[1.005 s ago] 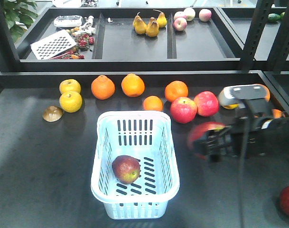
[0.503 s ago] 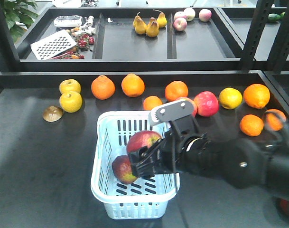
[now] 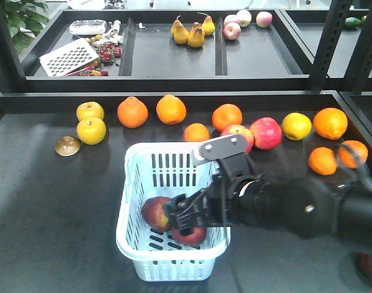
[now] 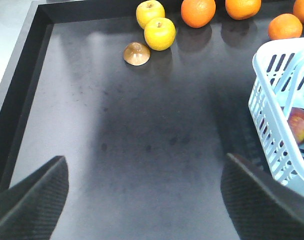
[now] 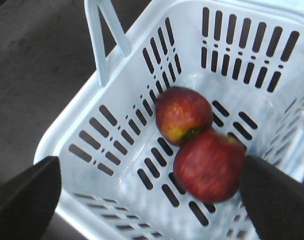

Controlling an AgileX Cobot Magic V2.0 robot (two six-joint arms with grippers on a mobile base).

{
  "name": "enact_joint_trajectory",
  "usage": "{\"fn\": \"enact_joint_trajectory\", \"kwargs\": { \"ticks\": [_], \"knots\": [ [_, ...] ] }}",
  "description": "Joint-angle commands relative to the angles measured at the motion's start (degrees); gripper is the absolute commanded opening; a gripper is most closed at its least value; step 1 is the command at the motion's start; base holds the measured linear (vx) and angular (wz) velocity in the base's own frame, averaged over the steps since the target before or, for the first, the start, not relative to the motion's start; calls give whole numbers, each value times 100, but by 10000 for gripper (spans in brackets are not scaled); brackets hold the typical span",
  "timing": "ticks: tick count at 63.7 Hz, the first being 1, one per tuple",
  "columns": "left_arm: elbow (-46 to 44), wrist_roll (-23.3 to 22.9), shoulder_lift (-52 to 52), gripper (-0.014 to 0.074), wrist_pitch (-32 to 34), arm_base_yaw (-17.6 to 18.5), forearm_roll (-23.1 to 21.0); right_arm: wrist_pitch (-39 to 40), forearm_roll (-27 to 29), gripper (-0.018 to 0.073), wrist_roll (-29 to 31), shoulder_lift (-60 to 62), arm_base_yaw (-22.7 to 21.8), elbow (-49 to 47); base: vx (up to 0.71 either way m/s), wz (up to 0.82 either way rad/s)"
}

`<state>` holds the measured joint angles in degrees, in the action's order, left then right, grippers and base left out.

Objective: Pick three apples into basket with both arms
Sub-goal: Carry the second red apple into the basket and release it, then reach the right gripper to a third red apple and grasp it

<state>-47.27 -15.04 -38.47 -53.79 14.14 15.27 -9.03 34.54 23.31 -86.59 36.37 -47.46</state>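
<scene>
The right pincer (image 3: 184,220) hangs low over the basket (image 3: 132,241), its black jaws spread wide with nothing gripped; the wrist view shows both dark fingers (image 5: 24,197) parted to either side of the basket floor. Just below the pincer lie two dark red apples, touching each other — the first apple (image 5: 184,115), showing a yellow-green patch, sits farther from the pincer tips, and the second apple (image 5: 209,165) lies right under them, slightly blurred. From the front only a sliver of the second apple (image 3: 192,235) shows beneath the pincer, with the first apple (image 3: 154,213) to its left. A third dark red apple (image 3: 370,268) lies on the tabletop (image 3: 51,207) well to the right of the pincer, beside the arm, cut by the picture's edge.

The left pincer (image 4: 147,200) hovers over bare tabletop, jaws wide apart and empty; the basket stands off to its right, and a sliver of an apple shows through the slots.

Beyond the right pincer, along the far edge of the tabletop, sit oranges (image 3: 132,112) and two brighter pinkish-red apples (image 3: 266,133). No brand, label or writing can be read on anything here
</scene>
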Motion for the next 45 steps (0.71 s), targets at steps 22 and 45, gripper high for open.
{"fn": "enact_joint_trajectory", "kwargs": {
  "ticks": [22,45],
  "knots": [
    [-131,-43,12,587,305,-2,97,-2881,-1739,695,-789,1010,-3487,-155,0,0],
    [-131,-43,12,587,305,-2,97,-3318,-3225,676,-2032,968,-5571,-137,0,0]
  ]
}}
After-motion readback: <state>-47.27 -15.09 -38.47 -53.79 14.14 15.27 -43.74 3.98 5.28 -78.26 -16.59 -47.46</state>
